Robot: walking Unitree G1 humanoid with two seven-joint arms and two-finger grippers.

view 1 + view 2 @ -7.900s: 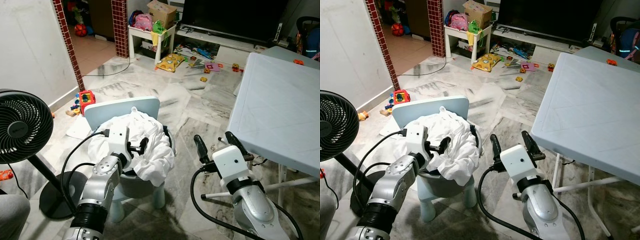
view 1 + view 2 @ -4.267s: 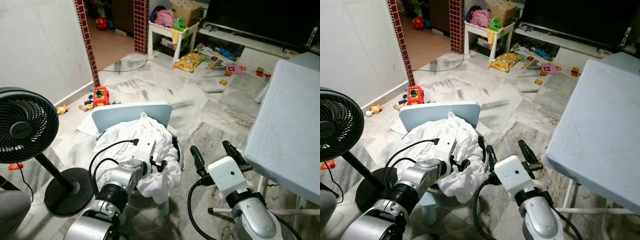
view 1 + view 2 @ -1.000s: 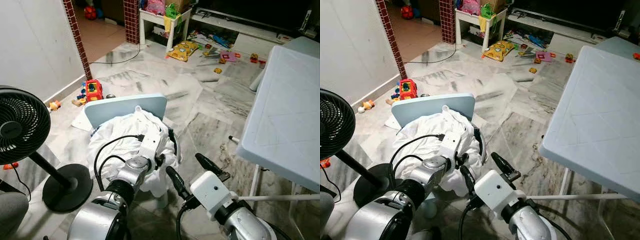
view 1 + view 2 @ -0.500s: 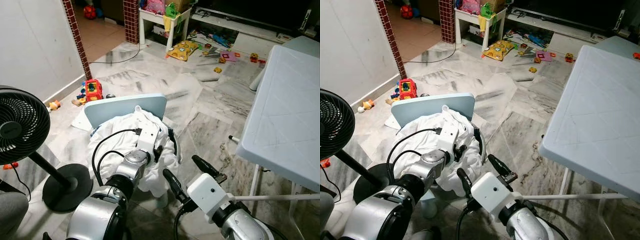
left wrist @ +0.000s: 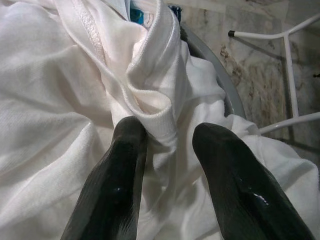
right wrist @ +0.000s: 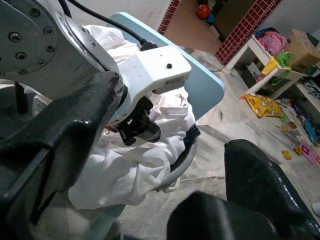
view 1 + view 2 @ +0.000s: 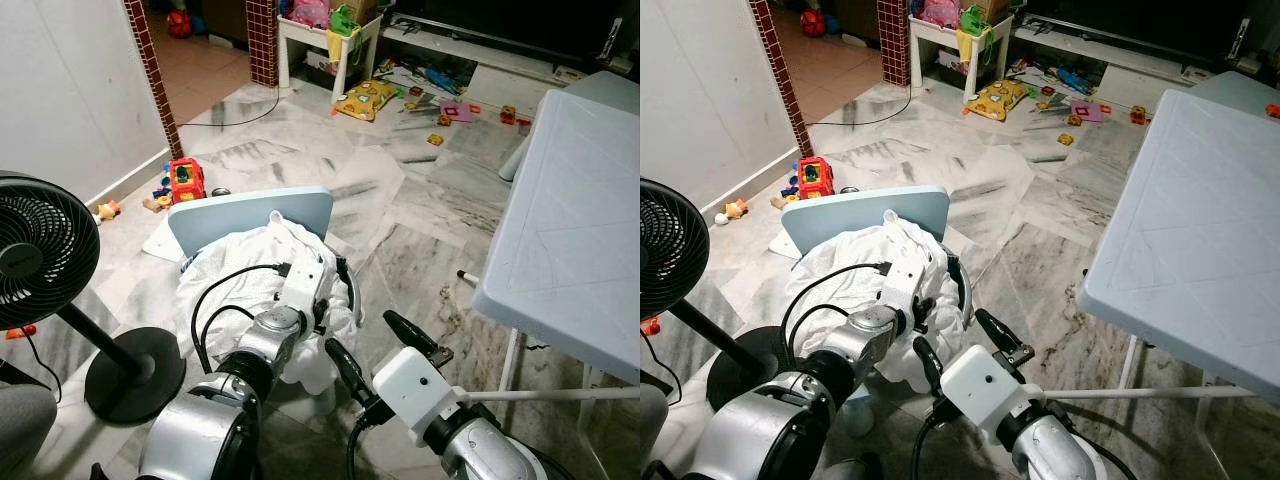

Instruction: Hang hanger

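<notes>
Step in hand: the left gripper has its two black fingers spread and pressed into the heap of white knitted clothing, straddling a rolled collar fold; nothing is clenched between them. By judgement this is a search or first grasp, well short of any hanging.
Hanger: no hanger can be made out; if one lies here it is buried under the cloth.
Heap's seat: the clothing fills a grey round plastic basin set on a small pale blue plastic child's chair, and spills over the basin's rim towards the robot.
Right gripper: the right gripper hovers low, just beside the heap's near edge, with its fingers parted and empty.
Next move: likely to close the left fingers on the fold and lift, exposing what lies beneath; the pull must clear the chair back.
Edges: the pale blue folding plastic table stands close on the robot's right, its white metal leg frame low to the floor; the black pedestal fan stands close on its left.
Open room: bare grey-veined marble floor lies beyond the chair; scattered toys are well apart.
</notes>
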